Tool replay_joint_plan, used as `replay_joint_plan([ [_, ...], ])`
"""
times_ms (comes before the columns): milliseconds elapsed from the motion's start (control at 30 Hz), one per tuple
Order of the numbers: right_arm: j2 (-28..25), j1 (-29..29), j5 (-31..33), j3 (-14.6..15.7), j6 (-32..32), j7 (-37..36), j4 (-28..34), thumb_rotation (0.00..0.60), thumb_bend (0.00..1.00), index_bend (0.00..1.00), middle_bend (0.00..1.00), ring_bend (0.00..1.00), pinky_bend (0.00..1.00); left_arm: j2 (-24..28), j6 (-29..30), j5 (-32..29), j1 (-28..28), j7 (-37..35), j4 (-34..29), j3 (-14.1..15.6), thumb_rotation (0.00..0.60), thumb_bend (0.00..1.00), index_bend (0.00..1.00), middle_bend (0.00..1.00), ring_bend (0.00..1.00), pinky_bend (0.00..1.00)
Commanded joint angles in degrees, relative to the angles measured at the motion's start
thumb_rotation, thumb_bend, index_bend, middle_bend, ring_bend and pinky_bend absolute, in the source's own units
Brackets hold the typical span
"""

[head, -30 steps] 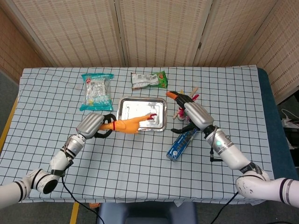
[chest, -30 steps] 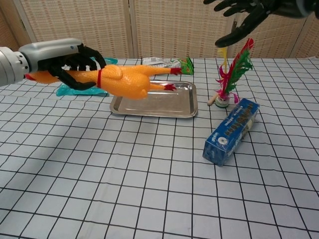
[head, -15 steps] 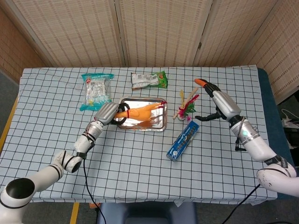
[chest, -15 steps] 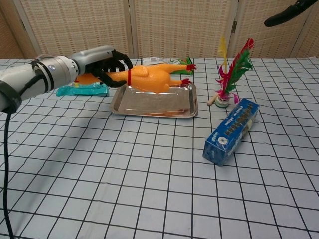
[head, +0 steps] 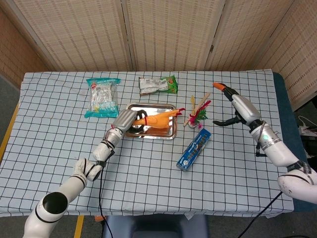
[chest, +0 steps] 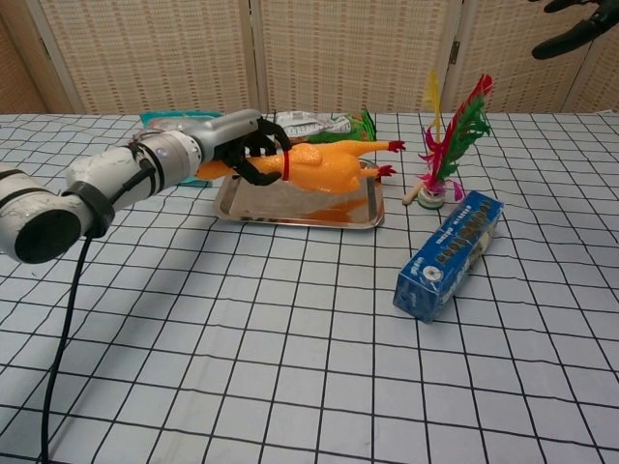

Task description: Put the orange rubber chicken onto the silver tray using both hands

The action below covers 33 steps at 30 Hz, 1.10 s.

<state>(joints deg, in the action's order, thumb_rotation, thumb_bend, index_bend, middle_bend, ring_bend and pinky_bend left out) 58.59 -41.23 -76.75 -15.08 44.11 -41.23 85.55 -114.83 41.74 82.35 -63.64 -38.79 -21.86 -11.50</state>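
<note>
The orange rubber chicken (head: 159, 120) (chest: 329, 166) hangs lengthwise just over the silver tray (head: 148, 136) (chest: 290, 218), with its red feet pointing right past the tray's right rim. My left hand (head: 128, 120) (chest: 240, 147) grips its neck end above the tray's left side. Whether the body touches the tray floor cannot be told. My right hand (head: 238, 107) (chest: 576, 23) is raised well to the right of the tray, fingers spread and holding nothing, far from the chicken.
A feathered shuttlecock (head: 197, 112) (chest: 447, 145) stands just right of the tray. A blue box (head: 194, 148) (chest: 450, 253) lies in front of it. A green snack bag (head: 158, 85) and a teal packet (head: 102, 96) lie behind the tray.
My left hand carried the chicken from the tray's left front corner to above the tray. My right hand pulled away from beside the tray, to the right.
</note>
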Motion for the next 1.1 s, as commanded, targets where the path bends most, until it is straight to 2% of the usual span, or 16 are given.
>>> replay_joint_plan([
  [33, -0.42, 0.31, -0.64, 0.08, 0.52, -0.68, -0.01, 0.600, 0.11, 0.00, 0.00, 0.00, 0.00, 0.07, -0.11, 0.38, -0.46, -2.53, 0.69, 0.58, 0.600, 0.45, 0.02, 0.15, 0.13, 0.34],
  [100, -0.68, 0.42, -0.95, 0.17, 0.73, -0.74, 0.30, 0.600, 0.11, 0.00, 0.00, 0.00, 0.00, 0.51, -0.41, 0.59, -0.62, -3.05, 0.60, 0.97, 0.600, 0.43, 0.00, 0.05, 0.04, 0.26],
  [167, -0.87, 0.52, -1.07, 0.20, 0.97, -0.62, 0.66, 0.600, 0.11, 0.00, 0.00, 0.00, 0.00, 0.96, -0.47, 0.62, -0.65, -3.26, 0.11, 1.16, 0.600, 0.42, 0.00, 0.01, 0.00, 0.21],
  [367, -1.72, 1.03, -0.87, 0.13, 1.87, 0.03, 2.11, 0.600, 0.11, 0.00, 0.00, 0.00, 0.00, 3.03, 0.55, 0.94, -0.18, -3.01, -3.32, 1.85, 0.600, 0.38, 0.00, 0.00, 0.00, 0.19],
  [500, -3.13, 2.25, -0.84, 0.27, 3.47, 0.94, 3.85, 0.600, 0.11, 0.00, 0.00, 0.00, 0.00, 6.97, 5.53, 1.91, 1.83, -0.92, -8.94, 2.51, 0.600, 0.39, 0.00, 0.00, 0.00, 0.18],
  [567, -4.47, 3.69, -1.45, 0.82, 5.52, 3.04, 5.45, 0.600, 0.11, 0.00, 0.00, 0.00, 0.00, 11.43, 9.54, 2.86, 4.30, 2.51, -14.94, 3.48, 0.600, 0.39, 0.00, 0.00, 0.00, 0.17],
  [700, -7.40, 8.29, -2.61, 3.06, 11.45, 10.98, 10.30, 0.600, 0.11, 0.00, 0.00, 0.00, 0.00, 23.87, 17.14, 2.42, 11.70, 12.75, -33.73, 4.83, 0.600, 0.39, 0.00, 0.00, 0.00, 0.15],
  [733, -8.24, 9.96, -2.94, 4.14, 13.34, 14.84, 12.09, 0.600, 0.11, 0.00, 0.00, 0.00, 0.00, 28.23, 19.23, 1.45, 14.55, 16.62, -40.58, 5.27, 0.600, 0.39, 0.00, 0.00, 0.00, 0.14],
  [867, -9.34, 15.86, -2.83, 7.73, 20.41, 29.32, 17.98, 0.600, 0.11, 0.00, 0.00, 0.00, 0.00, 40.38, 26.93, -2.59, 24.53, 28.26, -59.82, 7.70, 0.600, 0.39, 0.00, 0.01, 0.00, 0.13],
  [967, -6.97, 20.76, -3.31, 10.30, 27.50, 39.47, 20.84, 0.600, 0.11, 0.00, 0.00, 0.00, 0.00, 45.20, 34.37, -4.16, 32.34, 31.96, -67.92, 10.40, 0.600, 0.39, 0.00, 0.02, 0.00, 0.14],
  [1100, -0.75, 27.63, -5.99, 14.11, 37.23, 50.76, 20.18, 0.600, 0.11, 0.00, 0.00, 0.00, 0.00, 47.54, 43.25, -4.30, 41.98, 33.79, -70.96, 14.58, 0.600, 0.39, 0.00, 0.03, 0.00, 0.12],
])
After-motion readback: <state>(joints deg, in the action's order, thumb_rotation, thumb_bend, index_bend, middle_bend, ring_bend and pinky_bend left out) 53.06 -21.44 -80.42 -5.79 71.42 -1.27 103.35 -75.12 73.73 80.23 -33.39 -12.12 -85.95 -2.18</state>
